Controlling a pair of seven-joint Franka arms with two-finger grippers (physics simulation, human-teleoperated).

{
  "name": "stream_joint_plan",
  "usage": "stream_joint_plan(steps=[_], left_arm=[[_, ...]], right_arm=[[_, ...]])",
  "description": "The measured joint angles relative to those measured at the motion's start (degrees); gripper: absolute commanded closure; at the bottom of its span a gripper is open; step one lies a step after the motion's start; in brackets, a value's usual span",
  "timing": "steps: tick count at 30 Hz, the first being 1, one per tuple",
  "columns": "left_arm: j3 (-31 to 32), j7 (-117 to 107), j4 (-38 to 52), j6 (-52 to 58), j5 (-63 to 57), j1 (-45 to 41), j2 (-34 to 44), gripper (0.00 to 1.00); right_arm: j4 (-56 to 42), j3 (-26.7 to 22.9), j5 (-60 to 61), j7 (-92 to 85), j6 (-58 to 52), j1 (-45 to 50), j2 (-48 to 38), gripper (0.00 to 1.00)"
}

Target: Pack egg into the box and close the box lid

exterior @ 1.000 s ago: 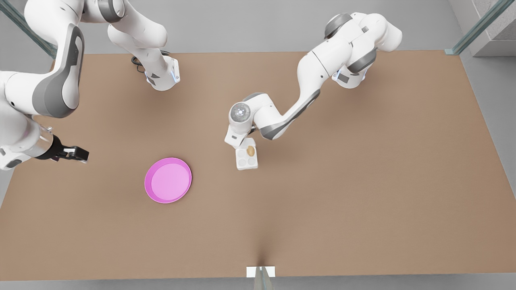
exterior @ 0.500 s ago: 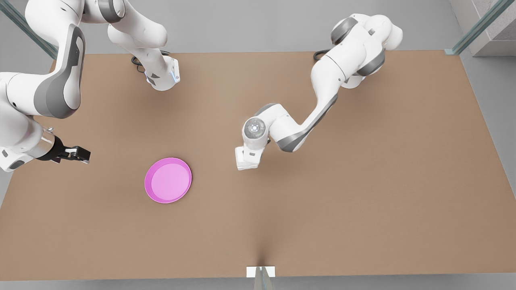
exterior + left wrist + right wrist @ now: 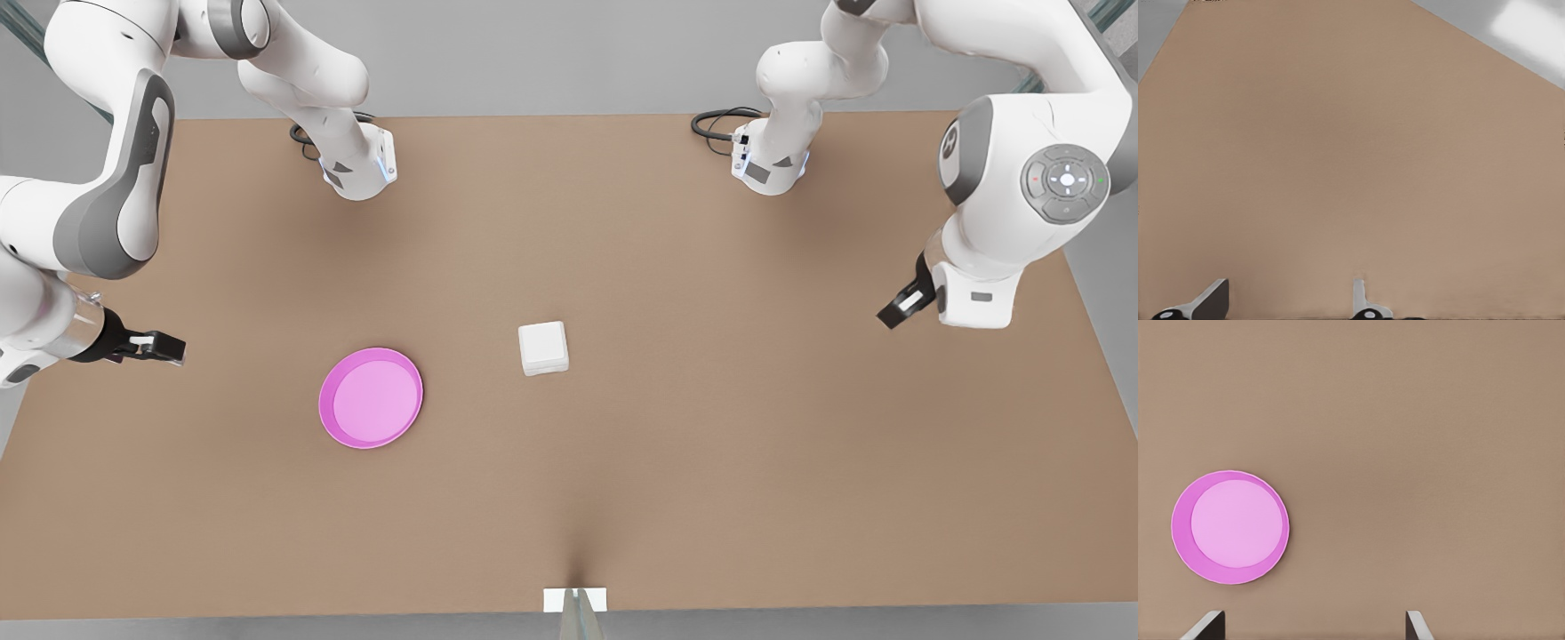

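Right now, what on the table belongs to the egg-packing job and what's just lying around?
Job:
- box, with the box lid shut
- left gripper, open, at the front view's right
- right gripper, open, at the front view's left

Lying about:
- pink plate, apart from the box
- table

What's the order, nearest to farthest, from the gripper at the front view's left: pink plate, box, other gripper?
Measured from the right gripper, which is open, in the front view:
1. the pink plate, close beside it
2. the box, lid shut, mid-table
3. the left gripper, open, at the far right
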State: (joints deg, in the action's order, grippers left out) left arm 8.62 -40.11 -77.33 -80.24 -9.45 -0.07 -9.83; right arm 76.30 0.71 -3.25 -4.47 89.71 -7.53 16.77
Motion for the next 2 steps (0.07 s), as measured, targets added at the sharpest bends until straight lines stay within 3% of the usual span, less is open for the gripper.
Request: stream_joint_plan(steps=[2], left_arm=[[-0.1,5.8,-0.2,0.7,0.5,-0.2,0.0,0.00]], right_arm=[[0.0,0.0,0.0,-0.1,0.0,0.0,0.0,0.00]])
